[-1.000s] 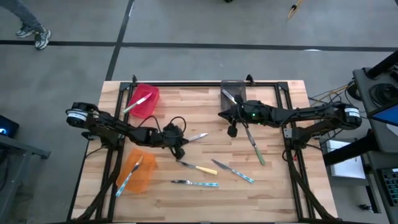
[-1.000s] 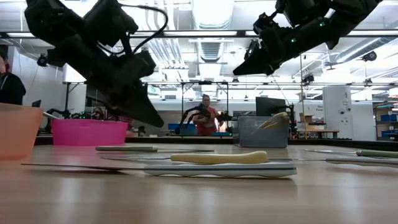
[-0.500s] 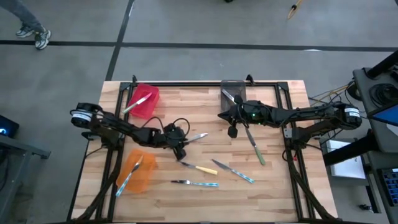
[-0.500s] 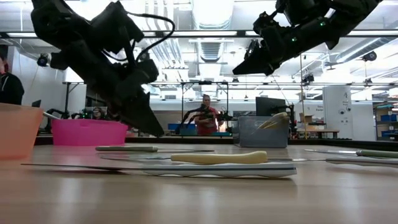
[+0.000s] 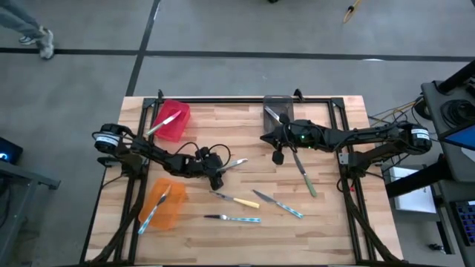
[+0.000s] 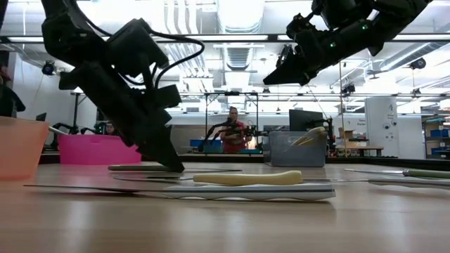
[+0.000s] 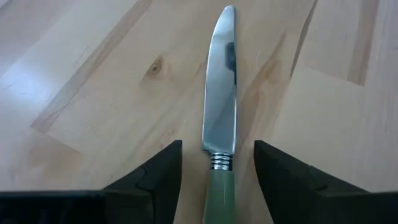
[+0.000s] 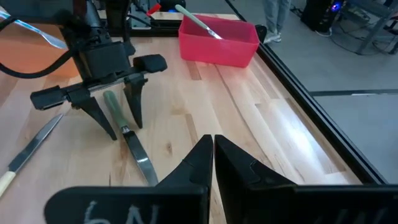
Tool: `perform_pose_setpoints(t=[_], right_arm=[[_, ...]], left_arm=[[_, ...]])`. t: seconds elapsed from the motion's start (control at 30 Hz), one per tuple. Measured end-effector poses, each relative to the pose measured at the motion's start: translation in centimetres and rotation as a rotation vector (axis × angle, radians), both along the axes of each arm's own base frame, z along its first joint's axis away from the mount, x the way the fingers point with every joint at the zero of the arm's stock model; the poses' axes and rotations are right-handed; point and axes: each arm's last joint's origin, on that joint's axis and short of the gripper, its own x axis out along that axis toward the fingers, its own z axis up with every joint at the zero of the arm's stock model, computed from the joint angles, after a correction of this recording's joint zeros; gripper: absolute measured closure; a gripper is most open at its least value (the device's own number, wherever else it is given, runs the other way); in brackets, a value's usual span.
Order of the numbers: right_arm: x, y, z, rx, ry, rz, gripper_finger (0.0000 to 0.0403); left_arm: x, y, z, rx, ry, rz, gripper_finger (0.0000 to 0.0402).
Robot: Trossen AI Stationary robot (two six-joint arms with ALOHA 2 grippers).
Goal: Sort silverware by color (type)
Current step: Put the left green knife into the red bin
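A green-handled knife [image 7: 221, 99] lies flat on the wooden table [image 5: 326, 119], left of its middle. My left gripper [image 7: 217, 146] stands open, slanting down over it. One finger is on each side of the handle's blade end [image 7: 217, 186], with a gap on both sides. The right wrist view shows the same stand [image 8: 124, 127]. My right gripper [image 8: 212, 155] is shut on nothing and hangs above the table near the grey bin [image 5: 276, 107]. More silverware lies on the near half: a yellow-handled knife [image 5: 239, 200], two light-blue ones [image 5: 282, 205] [image 5: 234, 218] and another green one [image 5: 304, 178].
A red bin [image 5: 172, 119] at the far left holds a knife. An orange bin [image 5: 163, 204] at the near left holds a light-blue knife, and the grey bin also holds one. A person [image 6: 232, 130] stands in the room beyond the table.
My left gripper has sunk toward the table, tipped further down and opened. Its fingers now stand on either side of the green-handled knife, which has not moved.
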Motion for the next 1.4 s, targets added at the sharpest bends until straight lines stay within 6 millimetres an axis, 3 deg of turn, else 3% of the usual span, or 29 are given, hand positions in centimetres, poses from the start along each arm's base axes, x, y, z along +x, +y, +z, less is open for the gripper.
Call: perform_pose_setpoints(t=[0.2,0.43,1.4], right_arm=[[0.0,0.0,0.0,-0.005,0.002,0.001,0.0394],[0.0,0.0,0.0,-0.005,0.002,0.001,0.0394],[-0.1,0.0,-0.2,0.019,0.018,-0.007,0.0394]], left_arm=[[-0.2,0.0,-1.4,-0.003,0.04,0.022,0.0271],[-0.2,0.1,-1.6,-0.018,0.015,0.103,0.038],[-1.3,0.4,2.8,-0.083,-0.111,0.195,0.0399]])
